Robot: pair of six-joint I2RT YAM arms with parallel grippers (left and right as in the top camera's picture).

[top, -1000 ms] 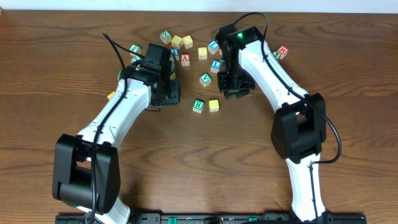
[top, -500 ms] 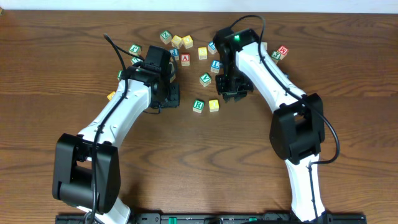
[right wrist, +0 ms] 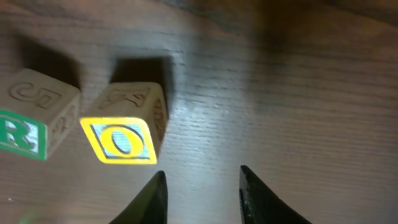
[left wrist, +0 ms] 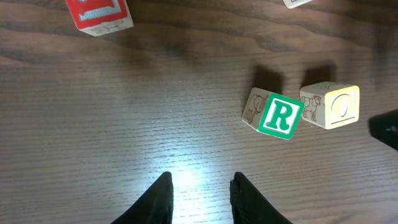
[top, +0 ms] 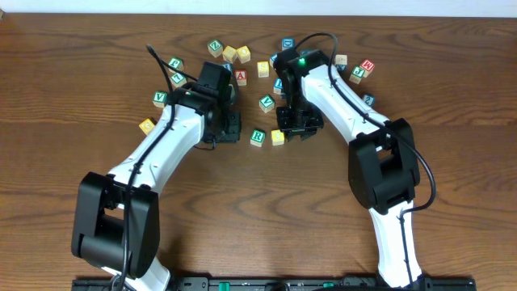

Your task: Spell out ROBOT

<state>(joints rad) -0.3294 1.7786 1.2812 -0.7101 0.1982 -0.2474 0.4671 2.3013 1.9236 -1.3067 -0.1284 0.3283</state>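
The green-framed R cube (top: pixel 257 137) and a yellow-faced O cube (top: pixel 278 137) lie side by side, R on the left, on the wooden table. My left gripper (top: pixel 230 128) hovers just left of the R cube. In the left wrist view the left gripper (left wrist: pixel 200 182) is open over bare wood, with the R cube (left wrist: pixel 281 116) and O cube (left wrist: pixel 336 104) ahead to its right. My right gripper (top: pixel 296 126) is just right of the O cube. Seen from the right wrist, the right gripper (right wrist: pixel 202 177) is open and empty, with the O cube (right wrist: pixel 121 140) close by its left finger and the R cube (right wrist: pixel 25 134) beyond.
Loose letter cubes are scattered behind the pair: the red A cube (top: pixel 240 76), yellow cubes (top: pixel 230 53), a green V cube (top: pixel 266 103), a blue cube (top: pixel 279 84) and a red W cube (top: pixel 367 65). More cubes lie at the far left (top: pixel 160 99).
The right arm has swung left and down, closing in on the yellow O cube, and its jaws have spread slightly. The left arm has shifted a little to the right. The cubes stayed put.
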